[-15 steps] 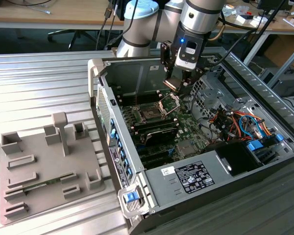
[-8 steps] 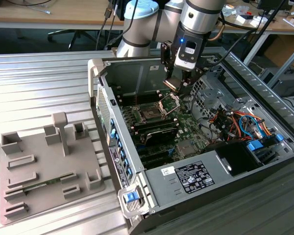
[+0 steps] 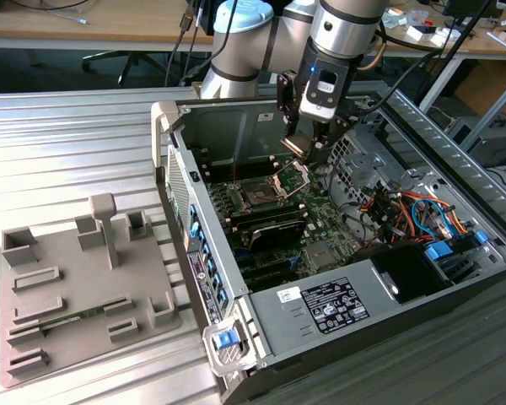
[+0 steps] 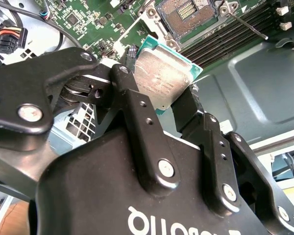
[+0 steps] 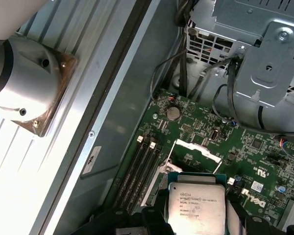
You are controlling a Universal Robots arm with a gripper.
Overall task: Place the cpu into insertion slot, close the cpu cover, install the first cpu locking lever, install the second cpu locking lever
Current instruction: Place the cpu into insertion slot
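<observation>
My gripper (image 3: 298, 148) hangs inside the open computer case, shut on the cpu (image 3: 293, 143), a small flat square chip. In both wrist views the black fingers (image 4: 130, 98) clamp its two opposite edges, and its silvery top (image 4: 162, 79) (image 5: 195, 207) faces the cameras. The chip is held tilted in the air, above and a little toward the exterior view's right of the insertion slot (image 3: 257, 197) (image 4: 188, 11), which lies open and bare. The cpu cover (image 3: 290, 175) (image 5: 195, 150) stands raised on its hinge beside the slot. A thin locking lever (image 4: 246, 24) sticks out next to the slot.
The case's walls (image 3: 228, 126) enclose the green motherboard (image 3: 316, 215). Memory slots (image 5: 143, 164) run beside the socket. Orange and blue cables (image 3: 405, 207) and a drive cage (image 5: 264, 54) crowd the exterior view's right. A grey fixture plate (image 3: 67, 287) lies outside at the left.
</observation>
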